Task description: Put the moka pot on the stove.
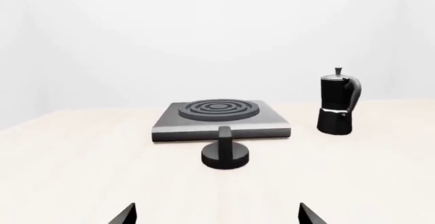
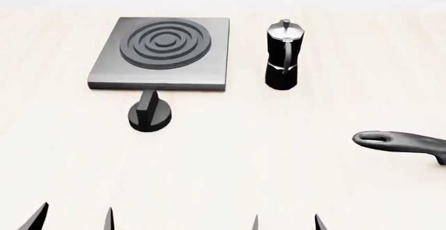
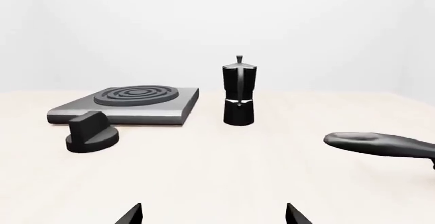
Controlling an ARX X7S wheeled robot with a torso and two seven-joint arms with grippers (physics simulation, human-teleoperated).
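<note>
Moka pot (image 2: pixel 282 56) stood upright beside stove (image 2: pixel 160 55), upper centre (apart); left gripper (image 2: pixel 73 217), right gripper (image 2: pixel 285 222) spread, empty.

Both arms are almost wholly out of frame: in the head view only the dark fingertips of the left claw (image 2: pixel 73 217) and the right claw (image 2: pixel 285 222) poke up from the lower edge, and each wrist view likewise shows just two tips, so nothing of the wrists or arms can be seen. A dark grey handle (image 2: pixel 397 144) lies on the table (image 2: pixel 230 177) and is cut off by the right edge in the head view and the right wrist view, so what it belongs to cannot be told. The table's near and side edges also fall outside the head view.
</note>
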